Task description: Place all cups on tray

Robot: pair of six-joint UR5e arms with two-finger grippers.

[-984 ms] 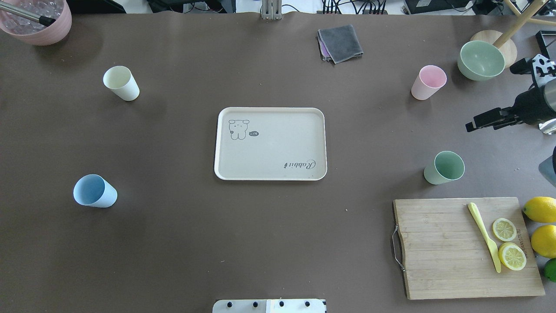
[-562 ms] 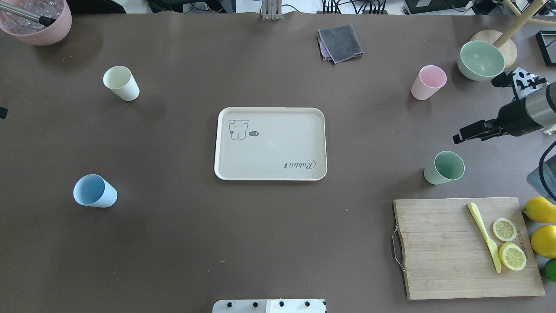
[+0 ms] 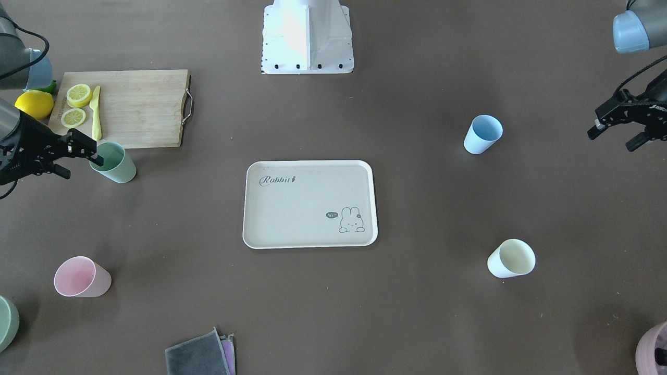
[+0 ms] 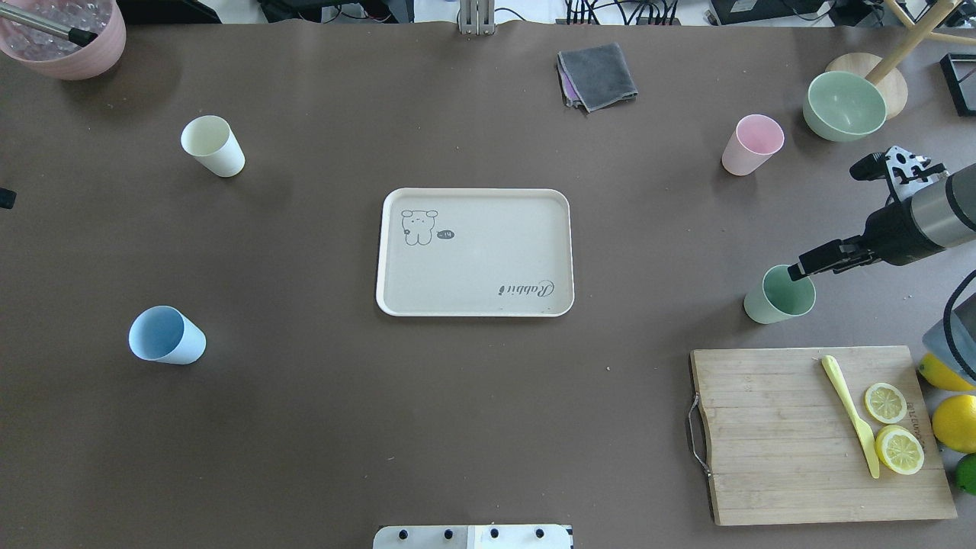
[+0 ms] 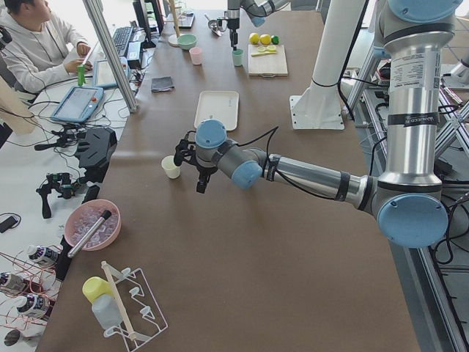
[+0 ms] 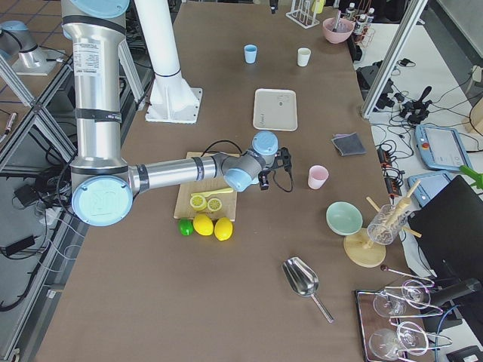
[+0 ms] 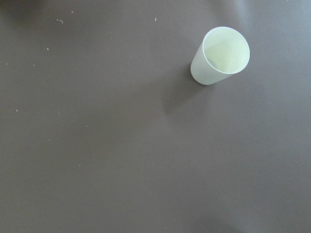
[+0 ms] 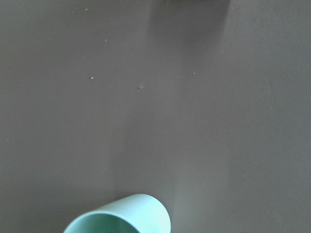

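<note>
Brown worktop (image 4: 305,427) carries everything, and none of the four cups is on the tray yet, so as I judge it the task is at its very start.

Farthest left, the left claw (image 3: 610,141) hangs over the worktop with its fingers spread wide and nothing between them. Its wrist camera looks down on the cream-yellow cup (image 4: 213,146), which stands upright and apart from it. The light blue cup (image 4: 164,335) stands nearer the robot on that same side, also upright and untouched.

In the middle lies the tray (image 4: 488,244), flat and bare apart from its printed lettering and bunny.

Right of it, the pink cup (image 4: 751,145) stands on the far side of the worktop, and the pale green cup (image 4: 778,296) on the near side, close to the wooden cutting board (image 4: 770,442). The right claw (image 3: 81,164) is spread wide and empty, with one fingertip over the green cup's rim. Whether it touches the rim I cannot tell.

The step in hand looks like the first pick, of the green cup. Grasping it, carrying it to the tray and then doing the same for the other three cups all remain.
</note>
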